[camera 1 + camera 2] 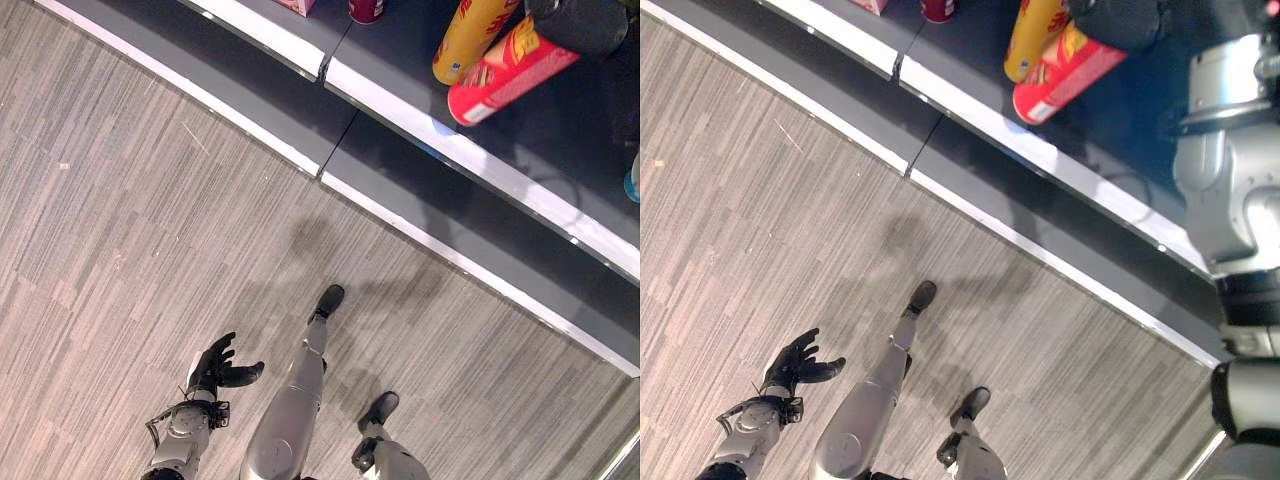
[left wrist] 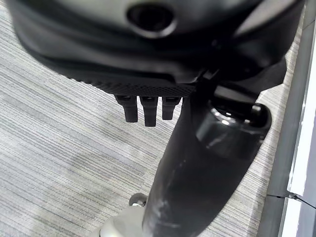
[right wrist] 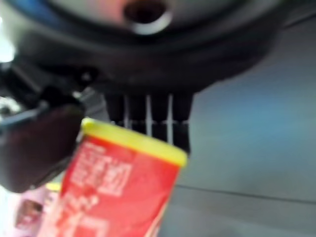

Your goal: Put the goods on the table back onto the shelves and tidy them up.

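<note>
left hand (image 1: 215,365): near left, low over the wood floor (image 1: 120,230), fingers loosely spread, holding nothing | right hand (image 1: 580,22): far right at the shelf (image 1: 560,130), fingers wrapped round the red tube (image 1: 505,75) with yellow lid | yellow tube (image 1: 468,35): touching its left side | red can (image 1: 366,9): farther left

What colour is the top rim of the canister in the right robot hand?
Yellow, on a red canister; clearest in the right wrist view, held by the right robot hand.
</note>
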